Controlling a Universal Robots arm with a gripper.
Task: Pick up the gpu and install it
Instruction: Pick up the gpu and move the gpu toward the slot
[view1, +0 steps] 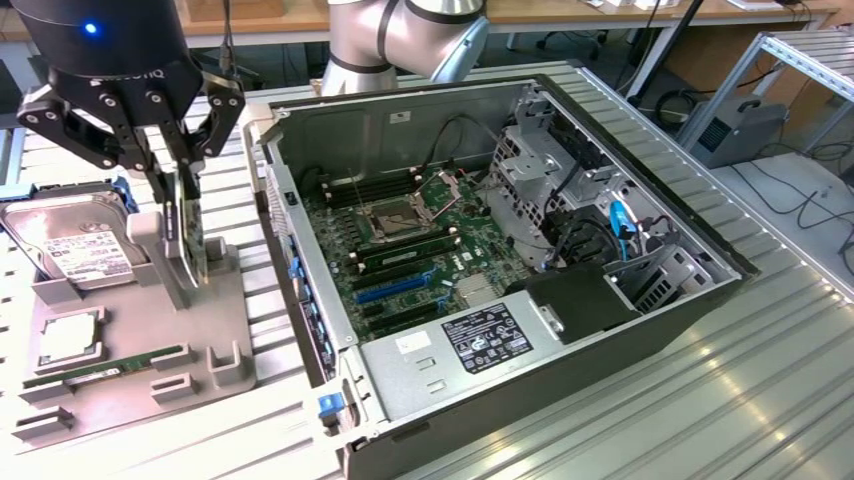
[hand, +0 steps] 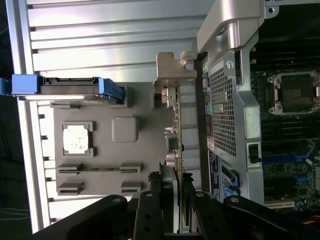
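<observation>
The claw (view1: 175, 195) pinched the upright gpu (view1: 187, 245) by its top edge. The card looked light, stiff, fragile; its top edge suited gripping.

**Colour rundown, bench and PC**

gripper (view1: 180, 225) was black, with one blue light (view1: 90, 27) on its body; gpu (hand: 176, 127) was dark, its bracket (hand: 172, 70) pale silver; holder tray (hand: 140, 150) was plain mid-grey; hard drive (view1: 74, 250) was silver with a white label, sitting in a blue carrier (hand: 107, 87); memory stick (view1: 107, 367) was green; motherboard (view1: 400, 250) was dark green with blue slots (view1: 394, 288); case (view1: 561, 390) was black outside; table (view1: 694, 400) was ribbed silver.
</observation>
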